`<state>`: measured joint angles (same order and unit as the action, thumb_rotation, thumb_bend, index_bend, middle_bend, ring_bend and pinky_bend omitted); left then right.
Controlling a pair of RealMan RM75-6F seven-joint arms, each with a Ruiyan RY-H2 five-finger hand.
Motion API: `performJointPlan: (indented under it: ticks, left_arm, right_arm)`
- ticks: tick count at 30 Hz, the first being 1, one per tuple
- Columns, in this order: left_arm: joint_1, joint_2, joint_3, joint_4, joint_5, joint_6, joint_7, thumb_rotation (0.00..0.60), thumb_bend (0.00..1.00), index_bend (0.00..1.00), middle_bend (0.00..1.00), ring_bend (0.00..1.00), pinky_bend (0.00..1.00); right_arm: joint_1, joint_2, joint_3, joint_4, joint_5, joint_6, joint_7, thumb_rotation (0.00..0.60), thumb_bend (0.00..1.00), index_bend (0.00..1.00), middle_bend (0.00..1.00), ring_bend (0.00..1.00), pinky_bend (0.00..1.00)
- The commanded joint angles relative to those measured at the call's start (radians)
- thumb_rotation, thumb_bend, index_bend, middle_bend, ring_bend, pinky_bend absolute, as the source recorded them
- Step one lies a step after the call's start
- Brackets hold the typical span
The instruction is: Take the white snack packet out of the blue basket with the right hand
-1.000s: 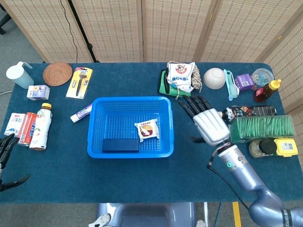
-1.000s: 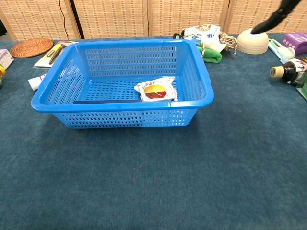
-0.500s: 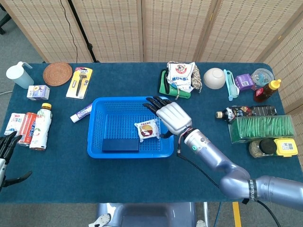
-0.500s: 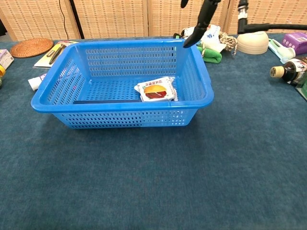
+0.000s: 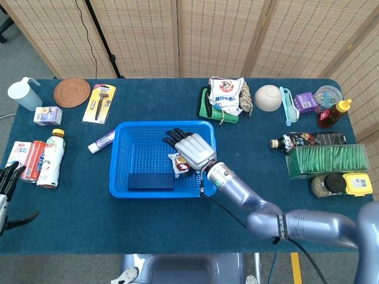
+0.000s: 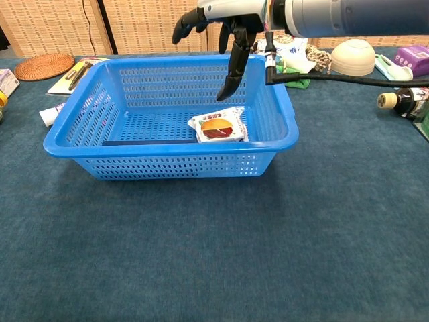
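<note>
Lying flat on the floor of the blue basket (image 6: 281, 137) near its right wall, the white snack packet (image 6: 218, 126) looks light, crinkly and slippery, best pinched by an edge, while the right hand (image 6: 224, 30) hovers above it, fingers spread and empty.

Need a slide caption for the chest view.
Right hand hovers open above the white snack packet in the blue basket.
</note>
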<state>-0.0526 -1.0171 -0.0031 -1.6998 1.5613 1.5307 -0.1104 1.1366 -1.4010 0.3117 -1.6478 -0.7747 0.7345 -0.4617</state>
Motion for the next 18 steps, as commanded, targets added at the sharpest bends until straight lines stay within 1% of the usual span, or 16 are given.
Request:
performJointPlan:
  ticks: [1, 11, 18]
  left_arm:
    - [0.001, 0.001, -0.001, 0.001, 0.001, 0.004, -0.003, 0.600, 0.06, 0.00, 0.00, 0.00, 0.00]
    - [-0.004, 0.002, -0.011, 0.003, -0.020, -0.011, -0.005, 0.600, 0.06, 0.00, 0.00, 0.00, 0.00]
    - [-0.007, 0.002, -0.012, 0.002, -0.026, -0.020, -0.001, 0.600, 0.06, 0.00, 0.00, 0.00, 0.00]
  right_arm:
    - [0.045, -0.064, -0.047, 0.103, 0.035, -0.008, -0.032, 0.600, 0.00, 0.15, 0.07, 0.00, 0.24]
    - [0.083, -0.129, -0.103, 0.212, 0.102, -0.029, -0.044, 0.600, 0.00, 0.15, 0.07, 0.00, 0.24]
    - [0.099, -0.142, -0.120, 0.234, 0.133, -0.050, -0.043, 0.600, 0.00, 0.15, 0.07, 0.00, 0.26]
